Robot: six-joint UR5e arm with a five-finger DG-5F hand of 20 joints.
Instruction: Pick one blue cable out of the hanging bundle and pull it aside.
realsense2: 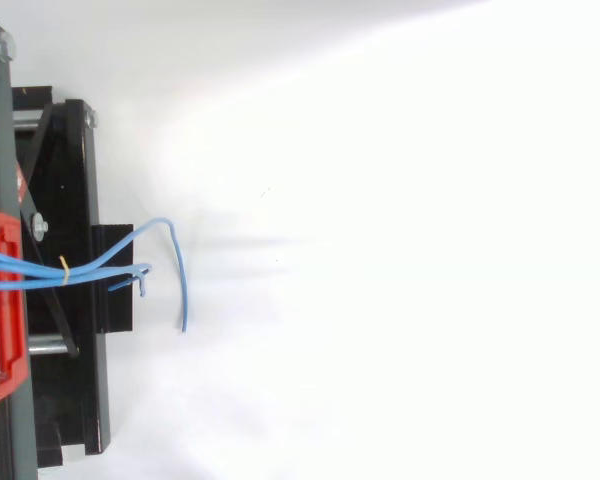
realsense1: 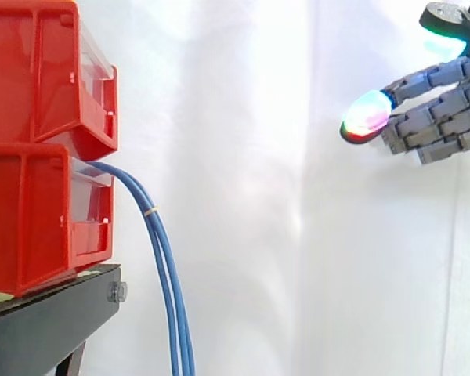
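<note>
The robot's hand (realsense1: 442, 117) is built of blue-grey segmented links, blocky and ribbed like chain plates, stacked in close rows. One fingertip pad (realsense1: 366, 114) is a fat oval glowing white and cyan above, magenta, red and green below, rimmed in black. A second, under a dark round cap, glows cyan-green.

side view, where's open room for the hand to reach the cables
Free: the wide gap before the curtain, between the hand and the cables. Crowded: left, where the cables leave the lower bin above the stand.
</note>
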